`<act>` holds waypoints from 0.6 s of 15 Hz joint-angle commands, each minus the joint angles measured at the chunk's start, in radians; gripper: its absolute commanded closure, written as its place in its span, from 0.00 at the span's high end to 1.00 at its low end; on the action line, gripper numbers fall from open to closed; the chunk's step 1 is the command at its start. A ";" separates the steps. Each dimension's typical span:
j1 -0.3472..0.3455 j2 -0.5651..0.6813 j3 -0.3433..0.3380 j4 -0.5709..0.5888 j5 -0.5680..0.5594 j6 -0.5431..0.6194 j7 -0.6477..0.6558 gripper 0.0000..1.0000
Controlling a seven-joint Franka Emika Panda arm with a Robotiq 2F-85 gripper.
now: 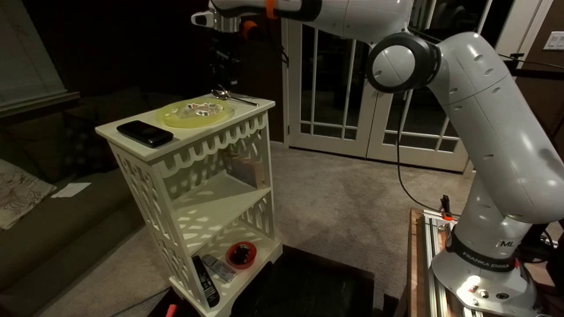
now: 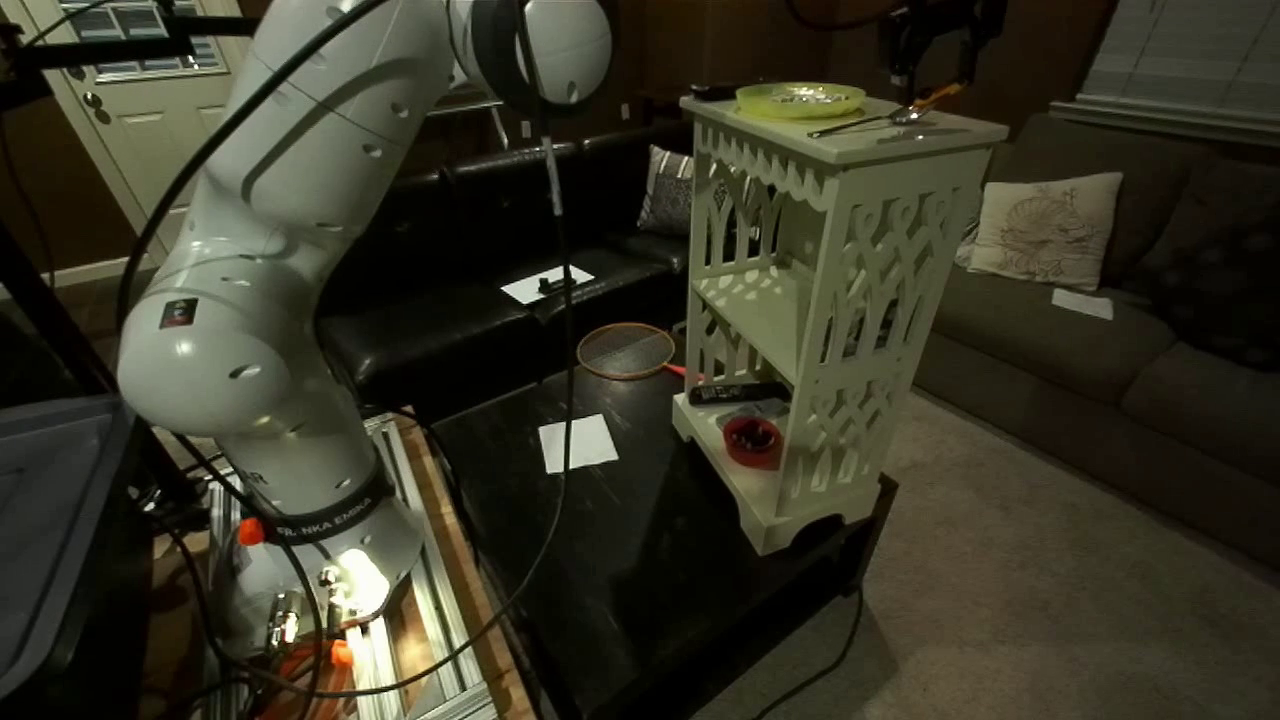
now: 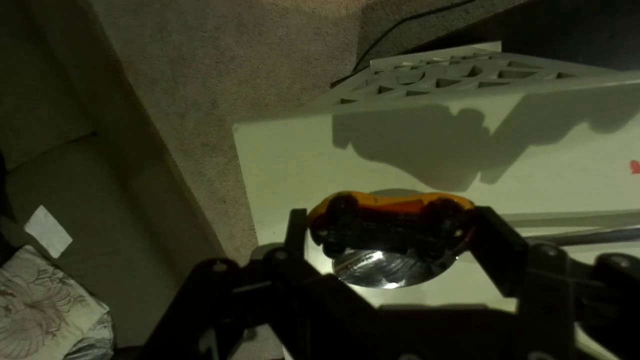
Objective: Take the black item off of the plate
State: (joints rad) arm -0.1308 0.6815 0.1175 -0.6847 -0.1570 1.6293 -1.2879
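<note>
The pale yellow plate [image 1: 169,119] lies on the white lattice table's top [image 1: 119,124], also seen in an exterior view [image 2: 757,106]. It holds a crumpled shiny wrapper [image 1: 200,108]; no black item shows on it. My gripper [image 3: 390,220] is shut on an orange toy car with a black underside [image 3: 390,231], fingers at its two ends. The car, tilted on its side, is also in an exterior view [image 2: 938,97], beside the plate, over the spoon [image 3: 387,270]. In an exterior view the gripper [image 1: 224,81] is dark and its fingers are hard to make out.
A black flat device [image 1: 145,133] lies on the table top on the plate's far side from the gripper. The spoon's handle [image 1: 244,101] lies near the plate. A red bowl [image 1: 241,255] and remotes [image 1: 205,281] are on the bottom shelf. Sofas [image 2: 1100,340] stand around.
</note>
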 commanded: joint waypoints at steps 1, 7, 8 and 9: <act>-0.002 -0.015 0.016 -0.003 0.004 -0.020 -0.085 0.56; 0.001 -0.010 0.041 -0.003 0.013 -0.027 -0.174 0.56; -0.002 -0.008 0.049 -0.001 0.021 -0.034 -0.187 0.56; -0.002 -0.006 0.052 0.000 0.022 -0.040 -0.191 0.56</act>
State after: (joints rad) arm -0.1287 0.6803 0.1523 -0.6847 -0.1519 1.6221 -1.4342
